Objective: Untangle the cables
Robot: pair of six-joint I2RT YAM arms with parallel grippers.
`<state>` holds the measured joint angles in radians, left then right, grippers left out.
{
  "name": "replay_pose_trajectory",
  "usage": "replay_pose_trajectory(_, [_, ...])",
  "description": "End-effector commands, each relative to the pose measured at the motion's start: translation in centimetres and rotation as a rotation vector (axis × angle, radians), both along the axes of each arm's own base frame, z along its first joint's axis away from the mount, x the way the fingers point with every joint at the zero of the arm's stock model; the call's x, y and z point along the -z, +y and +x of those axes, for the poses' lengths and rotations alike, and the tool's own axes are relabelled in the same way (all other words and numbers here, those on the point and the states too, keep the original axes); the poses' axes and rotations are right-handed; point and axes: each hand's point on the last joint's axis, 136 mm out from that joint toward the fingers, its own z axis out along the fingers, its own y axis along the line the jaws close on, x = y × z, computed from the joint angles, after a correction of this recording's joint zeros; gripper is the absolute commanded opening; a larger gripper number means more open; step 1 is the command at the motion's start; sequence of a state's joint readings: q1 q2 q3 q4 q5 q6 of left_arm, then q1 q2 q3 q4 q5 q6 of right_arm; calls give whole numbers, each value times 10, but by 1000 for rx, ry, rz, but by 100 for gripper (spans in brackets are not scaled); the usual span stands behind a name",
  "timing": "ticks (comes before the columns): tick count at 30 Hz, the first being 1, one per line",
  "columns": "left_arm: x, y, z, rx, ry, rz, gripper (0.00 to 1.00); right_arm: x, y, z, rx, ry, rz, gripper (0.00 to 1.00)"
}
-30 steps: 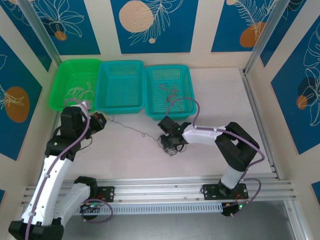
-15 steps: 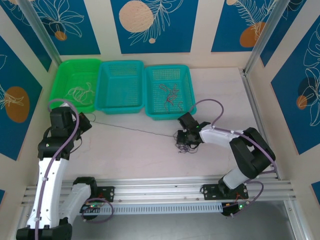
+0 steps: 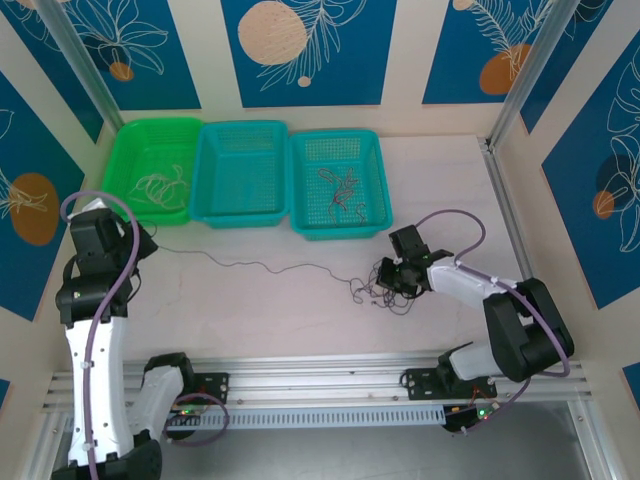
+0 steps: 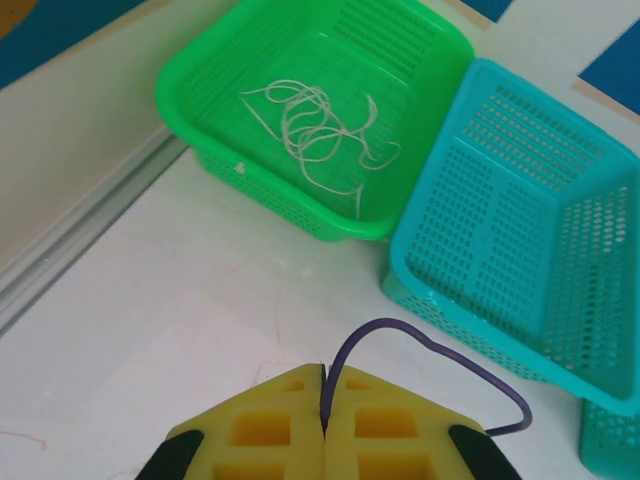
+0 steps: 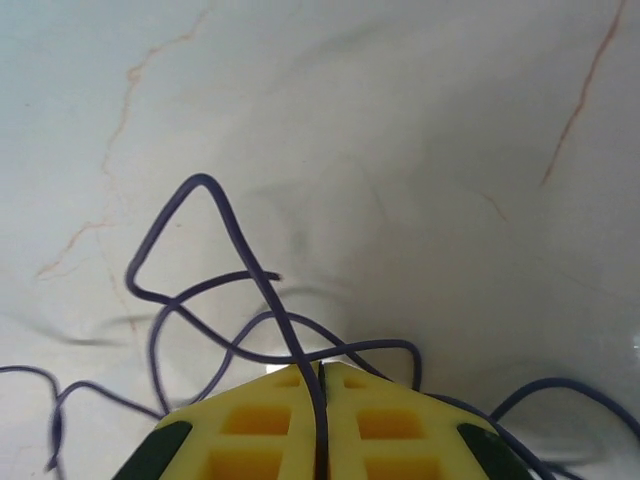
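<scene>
Top external: left jaws at nine o'clock pinch one dark cable (image 3: 250,265); right jaws at four o'clock clamp the tangle (image 3: 372,293) on the desk (image 3: 450,190). Pulling apart seems underway; next, open the left jaws to release the cable.

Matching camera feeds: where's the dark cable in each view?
Top external: dark cable stretches across the table from left claw to the tangle at right claw.
Left wrist: bottom centre, looping right out of the shut left claw.
Right wrist: lower half, loops pinched in the right claw.
Shared landmark: the pale table.
</scene>
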<state>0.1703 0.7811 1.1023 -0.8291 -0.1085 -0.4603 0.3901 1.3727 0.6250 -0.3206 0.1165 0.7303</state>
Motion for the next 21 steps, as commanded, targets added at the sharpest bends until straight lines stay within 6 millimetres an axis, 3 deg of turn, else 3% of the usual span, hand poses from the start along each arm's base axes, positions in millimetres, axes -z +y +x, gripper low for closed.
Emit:
replay_pose_trajectory(1, [-5, -19, 9, 113, -45, -48, 0, -4, 2, -9, -8, 20, 27, 10])
replay_pose_trajectory(4, [-22, -62, 20, 355, -158, -141, 0, -10, 9, -9, -44, 5, 45, 11])
replay_pose_trajectory(6, [-37, -100, 24, 563, -266, -249, 1, -16, 19, -10, -90, -13, 63, 19])
replay_pose_trajectory(8, [-38, -122, 25, 678, -309, -357, 7, -22, 25, -9, -114, -39, 55, 20])
replay_pose_trajectory(12, [-9, -135, 25, 722, -266, -441, 17, -30, 30, -6, -121, -71, 53, 20])
replay_pose_trajectory(17, [41, -118, 10, 596, -106, -323, 70, -31, 32, -5, -130, -68, 47, 19])
replay_pose_trajectory(19, [45, -117, 4, 606, -81, -260, 74, -31, 31, -5, -131, -63, 43, 19])
replay_pose_trajectory(21, [39, -128, 1, 680, -99, -221, 70, -30, 32, -4, -130, -57, 42, 19])
